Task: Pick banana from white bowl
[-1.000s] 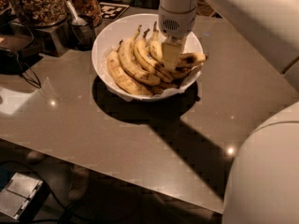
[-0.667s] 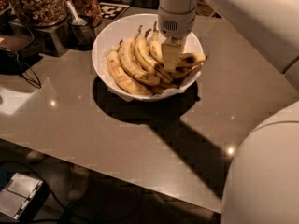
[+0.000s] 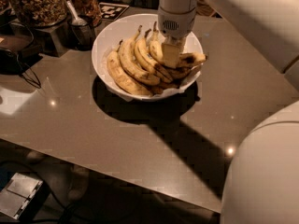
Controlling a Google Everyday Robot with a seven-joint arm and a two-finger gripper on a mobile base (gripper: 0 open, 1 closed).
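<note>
Well, nothing but the closing gripper fingers has shifted over the last second. The banana [image 3: 190, 59] lies where it did, on the right side of the white bowl [image 3: 108, 37], its blotched end poking over the rim, and it has not lifted. The gripper [image 3: 170, 55] sits at the same spot, low among the fruit just left of that blotch; whether it has closed on the banana I cannot tell. I read this as the grasp under way, with the pick not yet made. The other bananas [image 3: 128, 66] fan out to the left and touch it, so a lift may drag a neighbour. Straight up is my open room. The table [image 3: 93, 129] gives space in front and to the right. The nut jars [image 3: 35, 3] and a scoop [image 3: 79, 24] crowd the far left near the bowl, and the near table edge is well away.
</note>
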